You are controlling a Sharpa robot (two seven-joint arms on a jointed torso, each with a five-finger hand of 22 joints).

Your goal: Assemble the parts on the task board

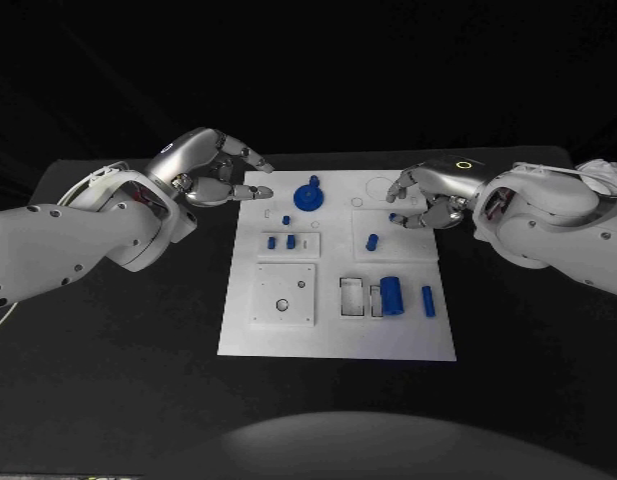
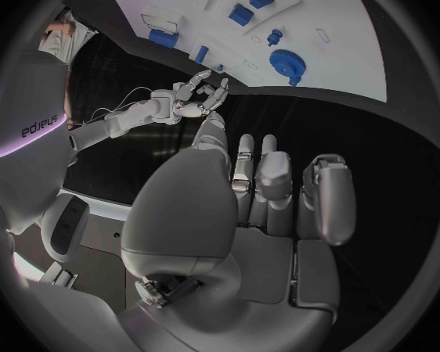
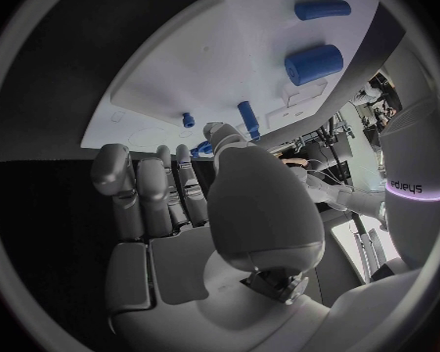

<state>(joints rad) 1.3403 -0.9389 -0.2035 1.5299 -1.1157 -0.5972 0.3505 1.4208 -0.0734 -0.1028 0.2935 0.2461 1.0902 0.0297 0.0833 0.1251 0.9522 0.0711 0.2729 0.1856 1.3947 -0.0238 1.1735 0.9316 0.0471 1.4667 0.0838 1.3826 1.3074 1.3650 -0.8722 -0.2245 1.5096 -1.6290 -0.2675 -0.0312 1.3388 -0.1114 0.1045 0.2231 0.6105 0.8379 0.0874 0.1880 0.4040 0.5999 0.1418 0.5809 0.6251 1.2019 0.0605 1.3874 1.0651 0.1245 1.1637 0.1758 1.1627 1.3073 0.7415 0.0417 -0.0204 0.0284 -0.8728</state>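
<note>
The white task board point(image 1: 337, 330) lies in the middle of the black table. On it are a blue gear point(image 1: 308, 195), small blue pegs point(image 1: 289, 241), a longer peg point(image 1: 373, 241), a thick blue cylinder point(image 1: 390, 293) and a slim one point(image 1: 428, 300). My left hand point(image 1: 215, 170) hovers at the board's far left corner with its fingers point(image 2: 269, 180) apart and nothing in them. At the far right corner, my right hand point(image 1: 431, 195) has its thumb point(image 3: 225, 145) tip against a small blue part point(image 1: 395, 217). Whether it pinches that part is unclear.
A raised square plate with holes point(image 1: 285, 293) and a rectangular slot point(image 1: 353, 296) sit on the board's near half. Black table point(image 1: 121, 380) surrounds the board on every side.
</note>
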